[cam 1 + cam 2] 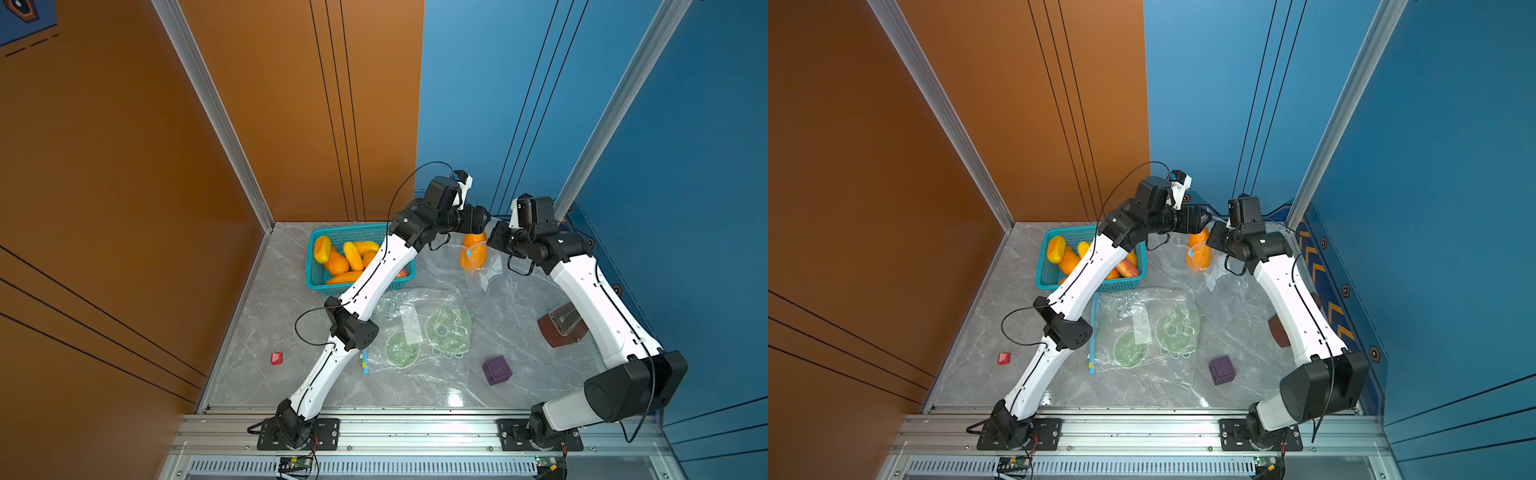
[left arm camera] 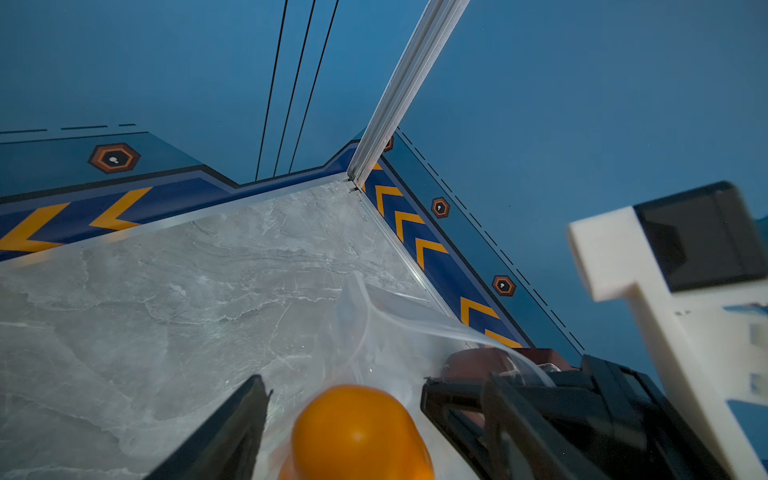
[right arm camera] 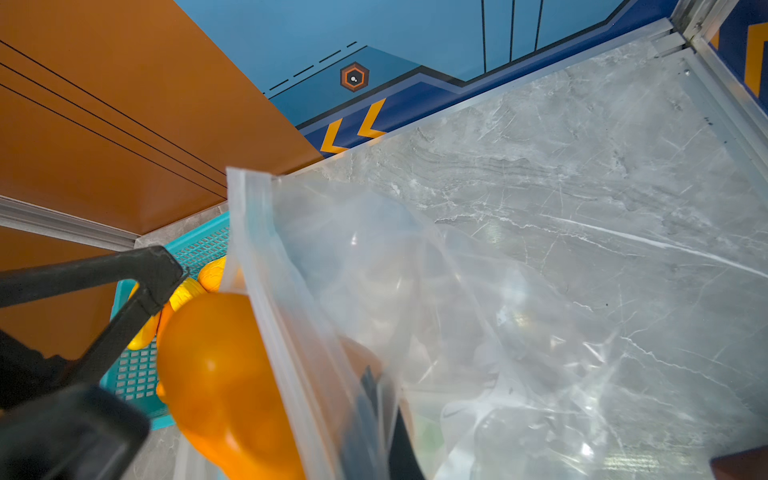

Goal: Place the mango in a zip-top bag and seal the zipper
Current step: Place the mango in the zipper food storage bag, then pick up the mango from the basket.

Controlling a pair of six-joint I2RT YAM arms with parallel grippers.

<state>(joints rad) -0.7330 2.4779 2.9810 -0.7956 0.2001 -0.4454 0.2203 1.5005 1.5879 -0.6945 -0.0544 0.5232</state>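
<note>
Left hand point(image 2: 370, 384) is open. Its fingers point(image 2: 232, 428) stand wide on either side of the mango point(image 1: 473, 255) with a gap showing, so no grip. The mango is up in the air over the far side of the counter point(image 1: 249, 353), just right of the teal basket point(image 1: 316, 274) and between the two hands. Its lower part looks to be inside the mouth of the zip-top bag point(image 3: 457, 291) and its top end pokes out above the rim. How deep it sits I cannot tell.

Right hand point(image 1: 494, 240) is closed, pinching the bag's rim and holding that side up. In the right wrist view a dark finger shows through the film. The rest of the bag hangs slack in the air below the right hand.

The basket holds more mangoes point(image 1: 353, 255), partly hidden by the left arm. A second clear bag point(image 1: 415, 332) with green plates lies flat mid-counter. A purple cube point(image 1: 496, 370) sits near its right edge. A small red block point(image 1: 276, 358) sits well apart on the left. A brown box point(image 1: 557, 332) is beside the right arm.
</note>
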